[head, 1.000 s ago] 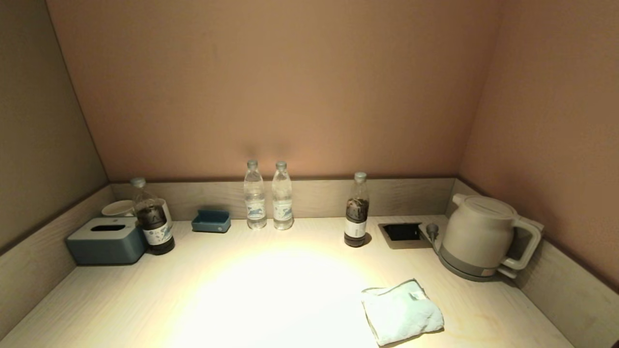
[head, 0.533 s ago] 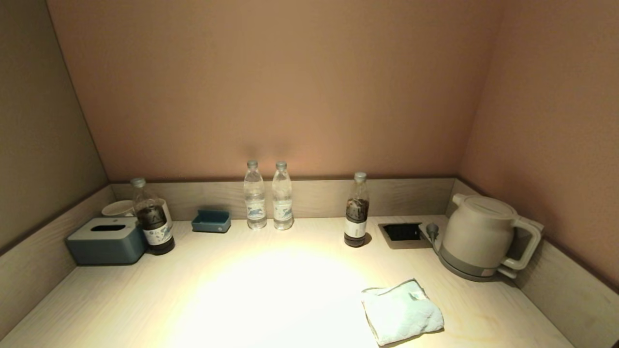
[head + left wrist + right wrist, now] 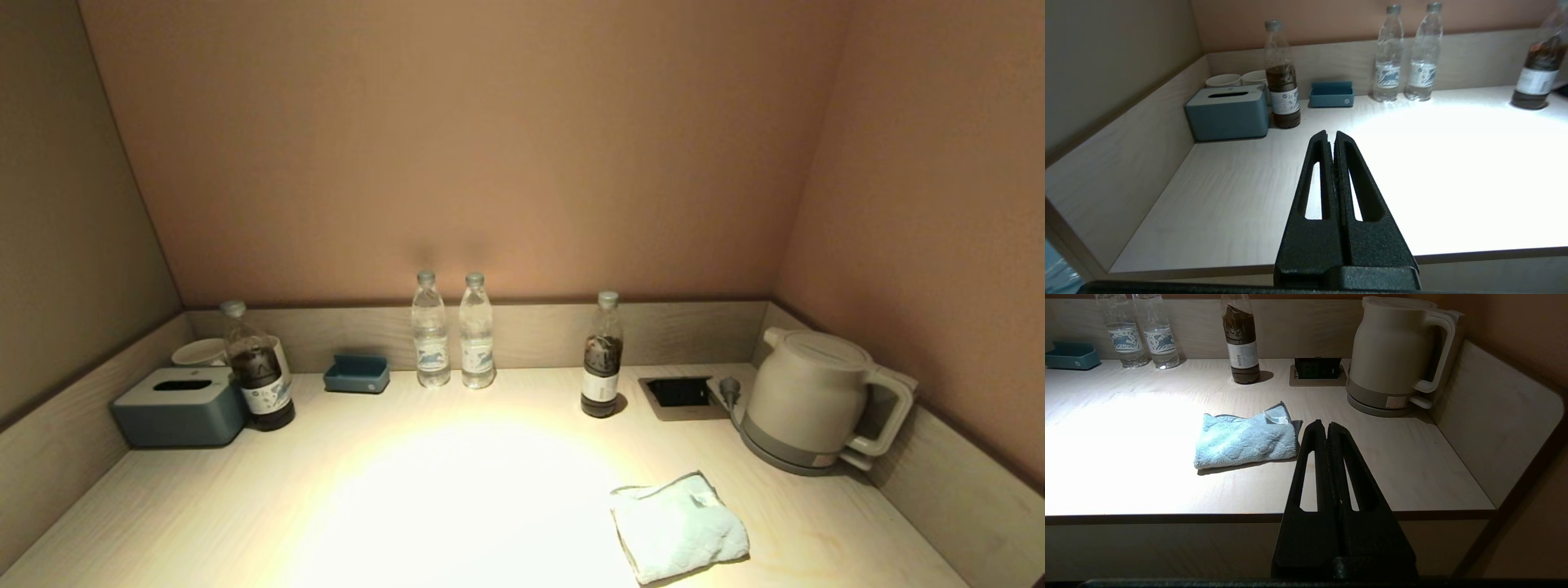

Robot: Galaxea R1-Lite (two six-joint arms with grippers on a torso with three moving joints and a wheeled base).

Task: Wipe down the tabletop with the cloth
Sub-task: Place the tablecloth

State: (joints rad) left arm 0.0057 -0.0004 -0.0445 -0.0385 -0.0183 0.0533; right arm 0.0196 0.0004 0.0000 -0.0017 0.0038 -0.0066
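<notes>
cloth: the cloth lies loosely folded on the near right of the worktop, in front of the kettle and apart from it, tag side up; nothing grips it.
right gripper: the right gripper hangs off the front edge of the worktop, just short of the cloth, fingers pressed together and empty. it is the nearer arm, so it looks the likely one to pick up.
left gripper: the left gripper is lowering and turning before the left half, fingers together, empty.
clutter: a tissue box, cups, a small blue tray, two water bottles and two dark drink bottles stand along the back rim, which leaves the lit middle free for wiping.
recess: the black recess sits beside the kettle base.
change: none seen; cloth and bottles lie as half a second and a second ago, and no arm has entered the head view.
stage: wiping not yet begun.
</notes>
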